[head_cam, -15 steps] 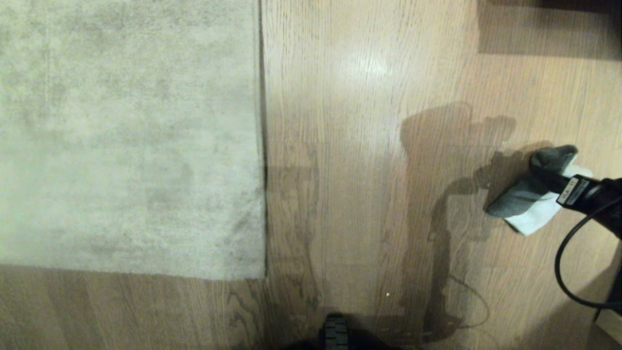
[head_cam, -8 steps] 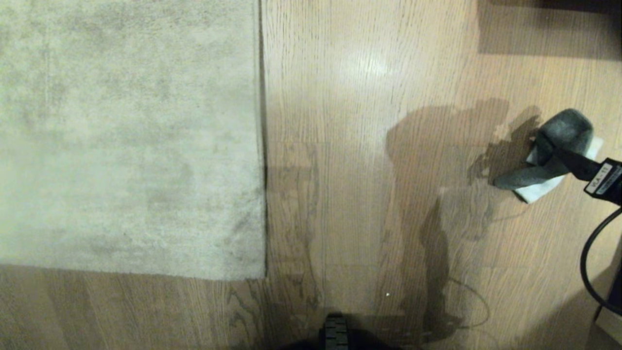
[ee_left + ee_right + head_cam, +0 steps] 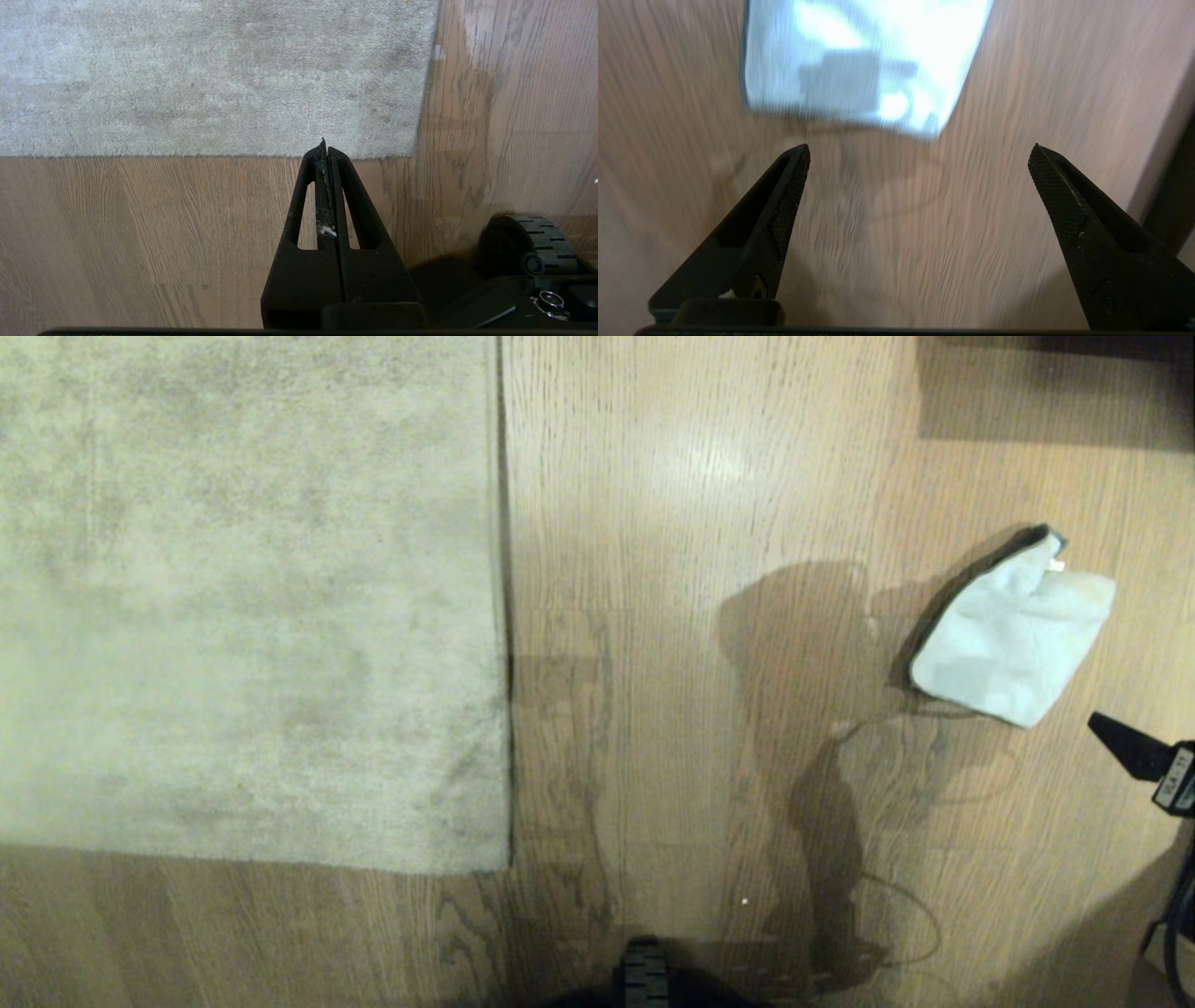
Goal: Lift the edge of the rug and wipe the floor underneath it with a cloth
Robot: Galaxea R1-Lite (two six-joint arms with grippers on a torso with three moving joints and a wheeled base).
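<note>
Head view, nearest first: the robot's wheel (image 3: 646,973) sits at the bottom edge, and the right claw (image 3: 1116,739) pokes in at the right margin, only one finger showing here. Just beyond it the cloth (image 3: 1013,639) lies on the floor (image 3: 672,616), pale side up with a sliver of dark grey along one edge, touching nothing else and well apart from the rug edge (image 3: 504,709), which lies flat. The right wrist view adds what the head view cannot: both fingers spread wide and empty, the cloth (image 3: 864,65) just ahead of the tips. The left wrist view shows the left claw (image 3: 325,154) pressed fully shut on nothing, hanging near the rug's square corner (image 3: 411,149). The cloth looks light, limp and fuzzy, so it should bunch easily; a pinch at a raised fold would probably hold best. The rug seems heavier and stiffer, likely best taken at the corner.
</note>
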